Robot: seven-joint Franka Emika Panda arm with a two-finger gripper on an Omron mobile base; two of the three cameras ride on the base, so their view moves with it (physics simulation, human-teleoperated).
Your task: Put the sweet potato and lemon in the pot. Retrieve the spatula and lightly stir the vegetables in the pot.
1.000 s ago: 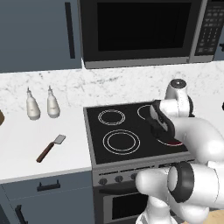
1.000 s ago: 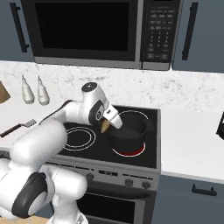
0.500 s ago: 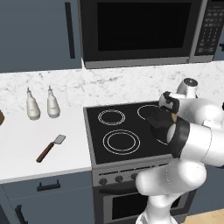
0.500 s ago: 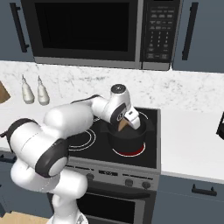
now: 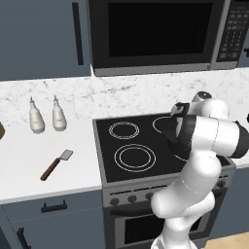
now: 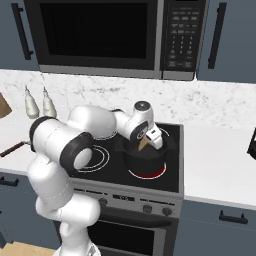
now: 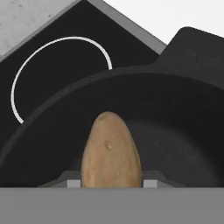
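— Gripper first: what is it doing?

— Its fingers are clamped on one orange-brown tapered sweet potato, held point-down over the mouth of the one round dark grey pot. From the hand camera the tuber's tip hangs inside the pot's rim, above its dark floor.

— Where does the pot stand?

— On the front right burner of the black glass stove top, where a red glow shows under it. In the left base camera the arm hides most of the pot.

— How many burner rings can you count?

— Two white rings on the left half of the stove, one behind the other.

— And the spatula?

— One slim spatula with a reddish-brown handle and square grey blade lies on the white counter left of the stove, near the front edge, blade pointing toward the wall.

— Anything else on that counter?

— Two pale bottles stand side by side at the back edge, against the marble wall.
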